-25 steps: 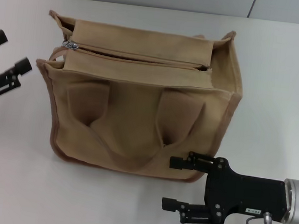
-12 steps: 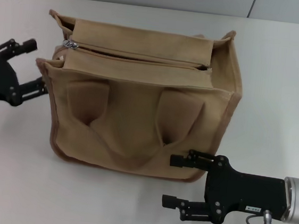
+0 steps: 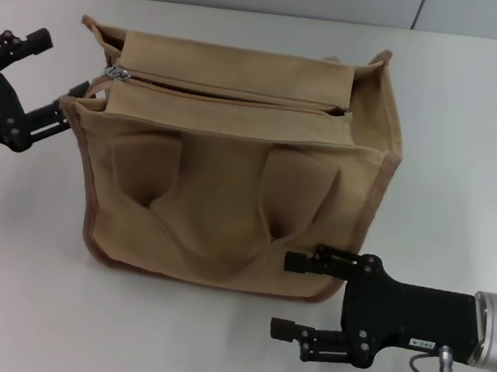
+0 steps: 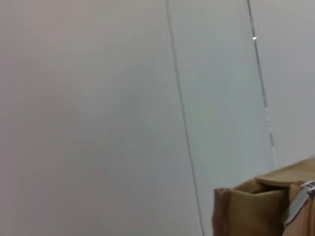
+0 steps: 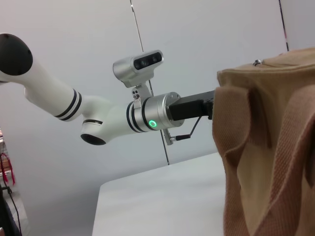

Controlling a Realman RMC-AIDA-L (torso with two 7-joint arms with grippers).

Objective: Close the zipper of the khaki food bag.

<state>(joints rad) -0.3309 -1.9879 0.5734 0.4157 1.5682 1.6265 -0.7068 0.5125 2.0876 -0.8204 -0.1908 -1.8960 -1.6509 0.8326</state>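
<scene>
The boxy khaki canvas food bag (image 3: 233,167) is judged soft and yielding, so its long tan zipper (image 3: 231,96) is best taken by the small silver slider (image 3: 116,73) at upper left. The left hand (image 3: 51,76) is spread open beside that end; the right hand (image 3: 295,296), lower right, is open too.

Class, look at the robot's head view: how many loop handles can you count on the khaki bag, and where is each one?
1 clearly: a handle lying flat against the front face of the khaki food bag. A thin strap near the zipper's slider may be a second, mostly hidden.
</scene>
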